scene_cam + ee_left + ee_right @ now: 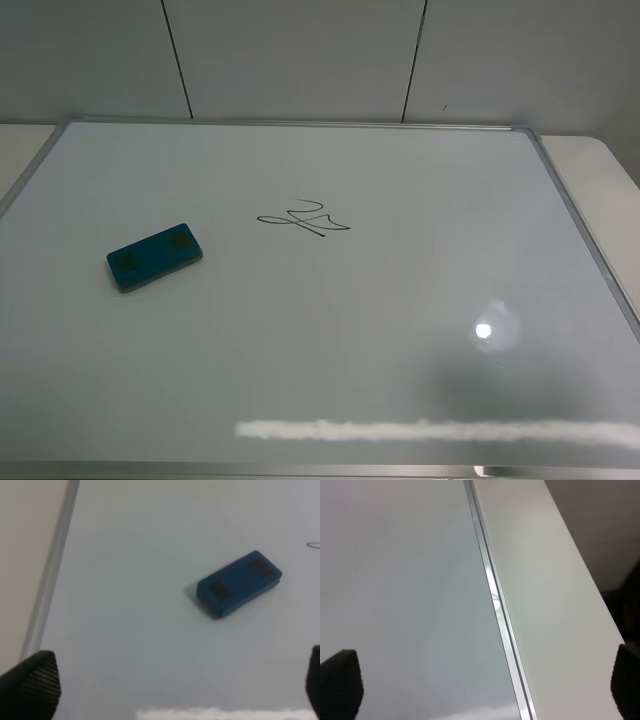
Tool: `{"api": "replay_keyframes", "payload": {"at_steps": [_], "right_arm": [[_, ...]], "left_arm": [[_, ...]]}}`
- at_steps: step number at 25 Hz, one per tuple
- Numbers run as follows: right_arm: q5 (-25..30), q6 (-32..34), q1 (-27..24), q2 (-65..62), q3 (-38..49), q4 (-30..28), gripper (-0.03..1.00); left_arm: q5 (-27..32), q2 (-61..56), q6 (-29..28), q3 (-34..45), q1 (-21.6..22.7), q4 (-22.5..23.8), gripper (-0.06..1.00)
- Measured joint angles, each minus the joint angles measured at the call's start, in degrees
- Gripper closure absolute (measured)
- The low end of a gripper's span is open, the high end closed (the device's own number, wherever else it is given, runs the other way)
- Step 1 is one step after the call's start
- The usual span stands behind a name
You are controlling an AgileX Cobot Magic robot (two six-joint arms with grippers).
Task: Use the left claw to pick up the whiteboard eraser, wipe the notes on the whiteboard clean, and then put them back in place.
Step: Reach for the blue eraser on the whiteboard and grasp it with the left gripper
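The whiteboard (420, 190) fills most of the high view. On its left part lies the teal-blue whiteboard eraser (154, 256), flat, with two dark spots facing up. The notes (303, 219), a small black scribble, sit to the right of the eraser near the board's middle. Neither arm shows in the high view. In the left wrist view the left claw (172, 692) is open, its fingertips (31, 684) wide apart, hovering above the board some way short of the eraser (239, 583). A trace of the notes (314, 545) shows at the picture's edge. My right gripper (484, 685) is open over the board's right frame.
The board's thin silver frame (580, 215) borders a pale table surface (545, 590) on the right and another strip (25, 555) on the left. Grey wall panels (300, 55) stand behind. A white glare streak (430, 431) runs along the board's near edge.
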Motion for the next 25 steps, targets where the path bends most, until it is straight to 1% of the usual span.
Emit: {"api": "replay_keyframes", "payload": {"at_steps": [20,22,25], "right_arm": [[0.0,0.0,0.0,0.0,0.0,0.0,-0.02],[0.0,0.0,0.0,0.0,0.0,0.0,-0.02],[0.0,0.0,0.0,0.0,0.0,0.0,-0.02]], "left_arm": [[0.0,0.2,-0.5,0.0,0.0,0.0,-0.05],[0.0,1.8,-0.5,0.0,0.0,-0.1,-0.05],[0.0,7.8,-0.5,0.0,0.0,-0.1,-0.05]]}}
